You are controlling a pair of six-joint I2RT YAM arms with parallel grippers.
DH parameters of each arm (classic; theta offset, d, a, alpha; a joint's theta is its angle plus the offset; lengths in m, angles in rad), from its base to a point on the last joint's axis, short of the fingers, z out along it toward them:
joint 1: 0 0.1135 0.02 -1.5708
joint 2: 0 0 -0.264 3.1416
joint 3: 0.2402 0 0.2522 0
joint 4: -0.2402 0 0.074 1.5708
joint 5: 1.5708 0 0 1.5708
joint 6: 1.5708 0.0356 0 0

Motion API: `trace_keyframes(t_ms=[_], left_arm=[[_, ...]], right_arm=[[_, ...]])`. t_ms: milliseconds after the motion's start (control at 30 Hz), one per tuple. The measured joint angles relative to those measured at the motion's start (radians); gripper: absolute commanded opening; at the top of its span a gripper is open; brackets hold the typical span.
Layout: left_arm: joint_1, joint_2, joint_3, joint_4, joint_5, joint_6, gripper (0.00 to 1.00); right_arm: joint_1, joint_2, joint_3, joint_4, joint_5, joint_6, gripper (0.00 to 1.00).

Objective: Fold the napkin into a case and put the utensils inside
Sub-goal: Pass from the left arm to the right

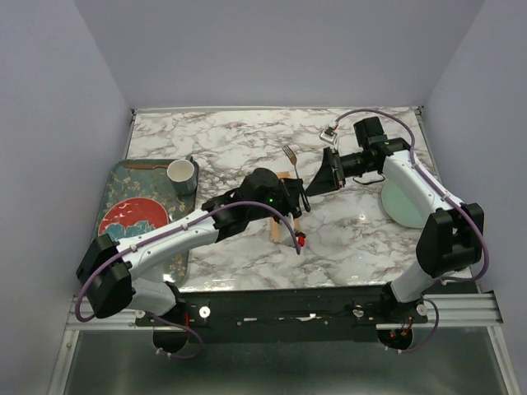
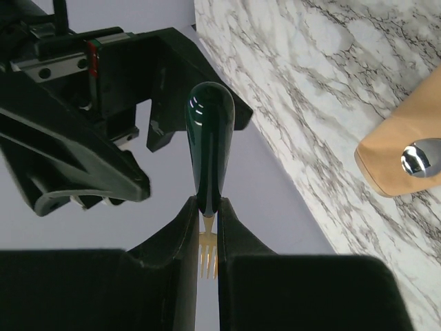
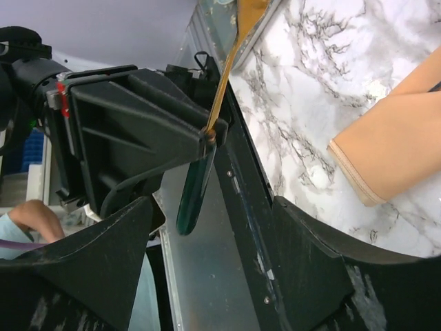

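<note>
Gripping: the left gripper (image 2: 208, 210) has its fingers pressed together on the fork (image 2: 209, 145), pinching it at the neck where the handle meets the gold metal.
Fork against left fingers: the handle runs out past the fingertips; the tines show in the narrow slit between the fingers, behind the tips.
Right gripper (image 3: 210, 207): fingers spread wide with nothing between the pads. The fork's handle end hangs just beyond their tips, in line with the gap, and does not appear to touch them.
Fork make: handle dark green, glossy, swelling toward a blunt rounded end; neck and tines thin, flat, gold-coloured.
Case (image 3: 393, 148): off to one side of both pairs of fingers, lying flat on the table (image 2: 289, 83), well apart from the fork.
Case make: peach-orange cloth, soft, faint sheen, folded in layers — a stitched hem runs round its rounded corner.
Fingers' make: matte black, blocky, hard-edged.
Table: smooth white marble pattern with grey veins.
</note>
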Motion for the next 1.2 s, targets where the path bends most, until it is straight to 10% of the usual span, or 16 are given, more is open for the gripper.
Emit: trace_keyframes(t_ms=[200,333,500,633,867,1200], left_arm=[[-0.022,0.040,0.034,0.026,-0.029,-0.019,0.00],[-0.022,0.051,0.043,0.026,-0.042,-0.032,0.00],[-0.024,0.055,0.045,0.028,-0.059,-0.041,0.42],[-0.028,0.055,0.048,0.050,-0.112,-0.140,0.45],[0.130,0.076,0.395,-0.151,-0.172,-0.742,0.52],[0.425,0.270,0.836,-0.282,0.207,-1.897,0.40]], right_arm=[[0.027,0.079,0.005,0.006,-0.060,0.000,0.50],[0.045,0.090,0.006,0.011,-0.103,-0.008,0.01],[0.049,0.092,0.007,0.014,-0.113,-0.016,0.01],[0.048,0.091,0.026,0.021,-0.101,-0.029,0.01],[-0.021,0.044,0.035,0.240,-0.041,0.110,0.01],[-0.050,0.035,0.042,0.529,-0.025,0.298,0.01]])
